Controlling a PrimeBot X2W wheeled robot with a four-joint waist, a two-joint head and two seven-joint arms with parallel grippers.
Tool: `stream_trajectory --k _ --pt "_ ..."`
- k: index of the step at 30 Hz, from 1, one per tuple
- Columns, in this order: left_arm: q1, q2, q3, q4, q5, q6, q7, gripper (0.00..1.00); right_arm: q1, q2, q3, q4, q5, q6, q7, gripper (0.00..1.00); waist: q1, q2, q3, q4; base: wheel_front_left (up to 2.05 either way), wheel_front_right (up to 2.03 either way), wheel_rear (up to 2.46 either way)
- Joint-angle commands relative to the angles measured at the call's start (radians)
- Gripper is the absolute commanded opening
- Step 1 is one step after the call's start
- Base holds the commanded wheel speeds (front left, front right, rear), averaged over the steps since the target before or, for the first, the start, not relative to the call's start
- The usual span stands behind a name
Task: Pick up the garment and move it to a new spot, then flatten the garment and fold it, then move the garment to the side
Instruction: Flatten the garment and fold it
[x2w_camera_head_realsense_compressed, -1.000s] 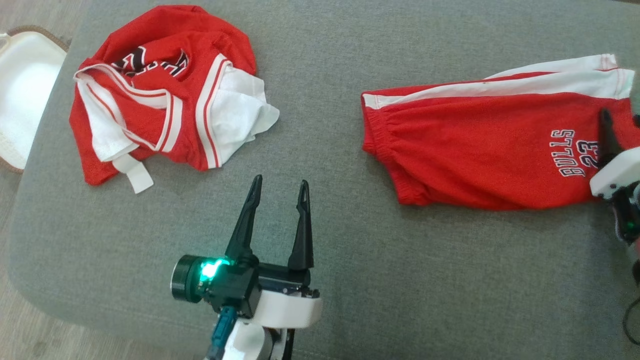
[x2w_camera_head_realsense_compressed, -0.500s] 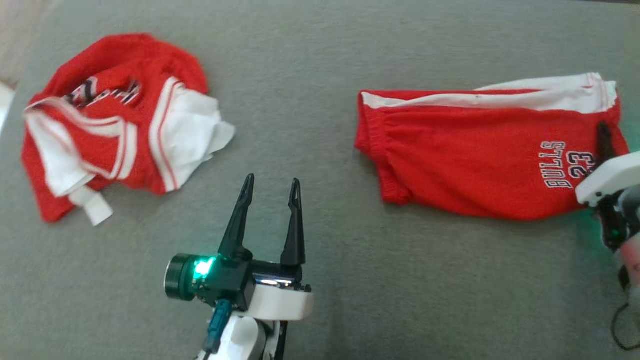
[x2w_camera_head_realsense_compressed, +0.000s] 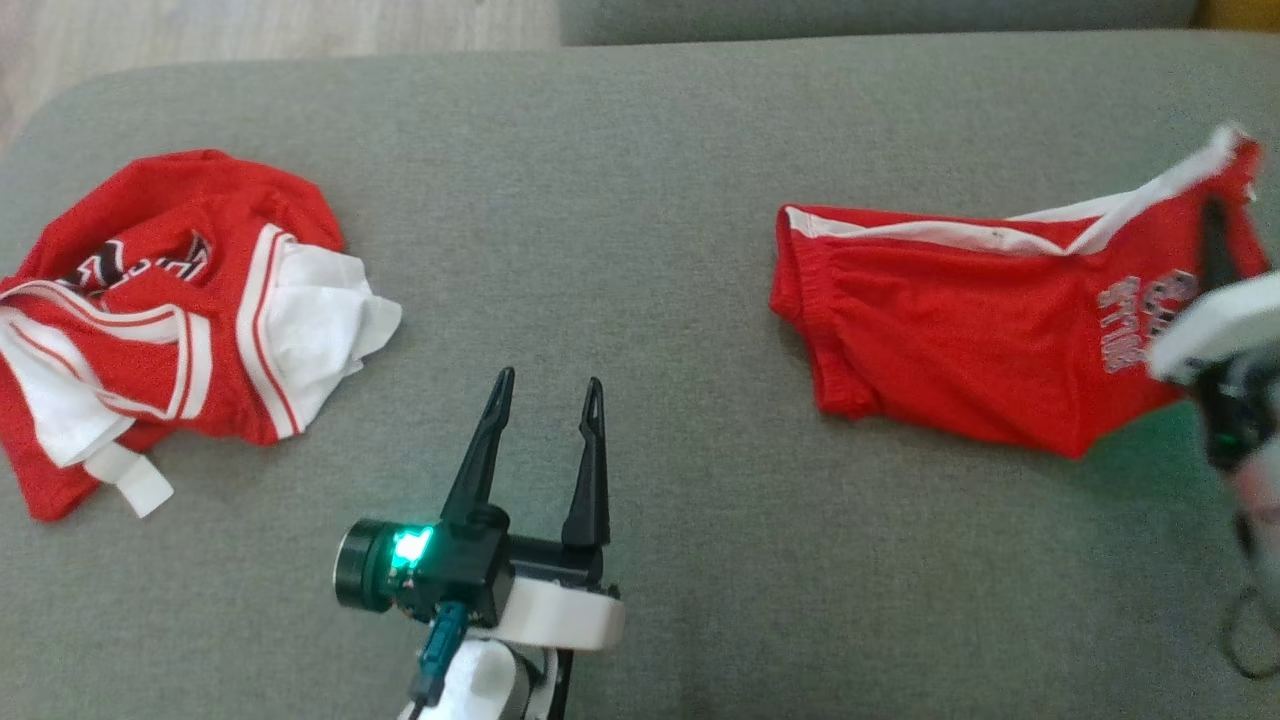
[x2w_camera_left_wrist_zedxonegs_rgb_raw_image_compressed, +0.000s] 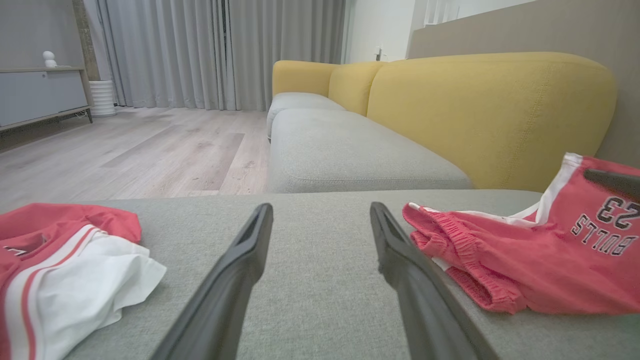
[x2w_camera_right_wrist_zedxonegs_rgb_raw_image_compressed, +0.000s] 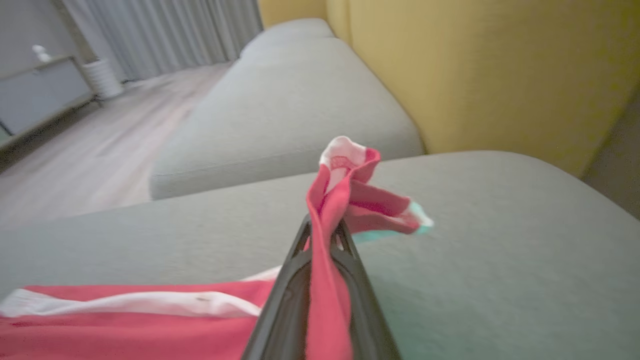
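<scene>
The garment, red shorts (x2w_camera_head_realsense_compressed: 940, 330) with a white side stripe and "BULLS 23" print, lies at the right of the grey cushion, waistband toward the middle. My right gripper (x2w_camera_head_realsense_compressed: 1215, 215) is shut on the shorts' leg end and holds that end lifted off the cushion. In the right wrist view red fabric (x2w_camera_right_wrist_zedxonegs_rgb_raw_image_compressed: 330, 210) is pinched between the fingers of the right gripper (x2w_camera_right_wrist_zedxonegs_rgb_raw_image_compressed: 322, 225) and folds over their tips. My left gripper (x2w_camera_head_realsense_compressed: 550, 382) hovers open over bare cushion near the front, holding nothing. In the left wrist view the left gripper (x2w_camera_left_wrist_zedxonegs_rgb_raw_image_compressed: 321, 210) points past the shorts (x2w_camera_left_wrist_zedxonegs_rgb_raw_image_compressed: 540, 255) on its right.
A crumpled red-and-white jersey (x2w_camera_head_realsense_compressed: 170, 320) lies at the cushion's left end, also the jersey (x2w_camera_left_wrist_zedxonegs_rgb_raw_image_compressed: 60, 265) in the left wrist view. The grey cushion (x2w_camera_head_realsense_compressed: 640, 200) has a yellow backrest (x2w_camera_left_wrist_zedxonegs_rgb_raw_image_compressed: 490, 110) behind it. A second grey cushion (x2w_camera_left_wrist_zedxonegs_rgb_raw_image_compressed: 345, 150) and wooden floor (x2w_camera_left_wrist_zedxonegs_rgb_raw_image_compressed: 125, 150) lie beyond.
The right gripper has shut on the shorts' leg end and raised it, bunching the printed part. The head camera has shifted, so the jersey sits lower and to the left. The left gripper stays open.
</scene>
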Motion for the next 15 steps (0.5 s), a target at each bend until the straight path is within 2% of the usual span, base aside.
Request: stream_trajectory --k 1,4,10,11,12,15 --pt "-0.001 0.003 0.026 -0.025 -0.010 -0.003 -0.005 1.00 -0.031 0.011 0.021 -0.039 -0.008 -0.001 -0.015 0.00 0.0001 -0.0001 -0.010 0.008 0.00 0.00 0.00" --pt "0.009 0.003 0.030 -0.015 -0.010 -0.010 -0.005 1.00 -0.034 0.067 0.045 -0.098 -0.029 -0.001 -0.018 0.00 0.0001 -0.0001 -0.026 0.024 0.00 0.00 0.00" --pt "0.017 0.003 0.032 -0.006 -0.014 -0.016 -0.005 1.00 -0.016 0.229 0.127 -0.165 -0.052 -0.001 -0.003 0.00 0.0001 -0.0001 -0.042 0.052 0.00 0.00 0.00" --pt "0.017 0.003 0.032 -0.006 -0.017 -0.016 -0.005 1.00 -0.011 0.252 0.139 -0.167 -0.056 -0.001 -0.001 0.38 0.0001 -0.0001 -0.043 0.055 0.00 0.00 0.00" --pt "0.018 0.003 0.031 -0.006 -0.019 -0.015 -0.005 1.00 -0.006 0.271 0.149 -0.170 -0.058 -0.001 -0.002 1.00 0.0001 -0.0001 -0.044 0.057 0.00 0.00 0.00" --pt "0.020 0.003 0.028 -0.006 -0.026 -0.011 -0.005 1.00 0.022 0.304 0.176 -0.185 -0.056 -0.001 -0.005 1.00 0.0001 -0.0001 -0.050 0.060 0.00 0.00 0.00"
